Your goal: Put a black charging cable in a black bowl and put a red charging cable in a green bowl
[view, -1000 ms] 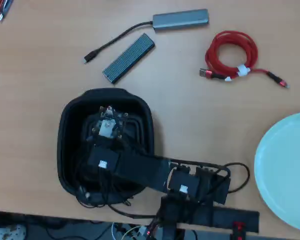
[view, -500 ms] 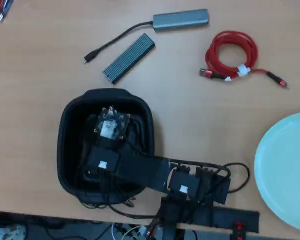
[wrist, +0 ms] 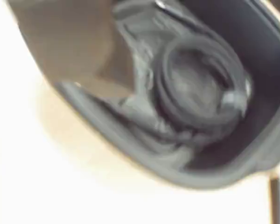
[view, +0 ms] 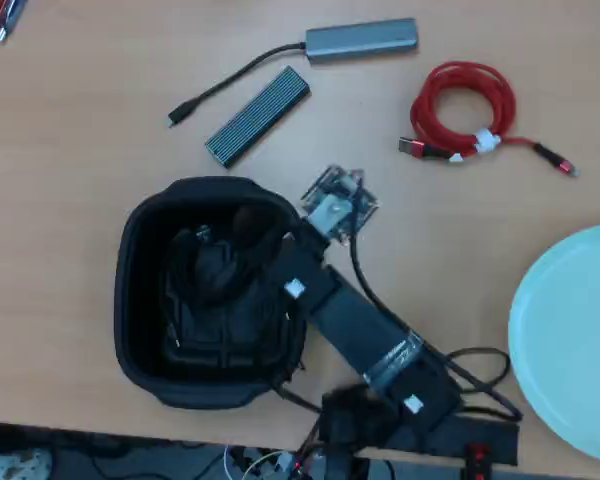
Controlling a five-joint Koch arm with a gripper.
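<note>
1. Fingers of the gripper (view: pixel 332 205) cannot both be made out: from overhead only the wrist camera board shows at the arm's tip, just past the upper right rim of the black bowl, and the blurred wrist view shows only one finger, at the upper left, so I cannot tell how far apart they stand or whether they hold anything.
2. One black arm runs from the near table edge, up and to the left, to that tip.
3. One black bowl (view: pixel 140 225) sits near the front edge of the wooden table (view: pixel 70 150), left of the arm.
4. One black charging cable (view: pixel 215 290) lies coiled inside the black bowl; the wrist view shows its loops (wrist: pixel 196 88) on the floor of the bowl (wrist: pixel 233 168).
5. One green bowl (view: pixel 570 340) is at the right edge, partly cut off, well apart from the black bowl.
6. One red charging cable (view: pixel 465 108) lies farther back on the bare table, coiled in a ring with a white tie, both plugs trailing out.
7. One ribbed grey bar (view: pixel 258 116) lies at a slant beyond the black bowl.
8. One grey hub (view: pixel 362 40) with a short black lead lies farthest back.
9. No writing can be read on anything.
</note>
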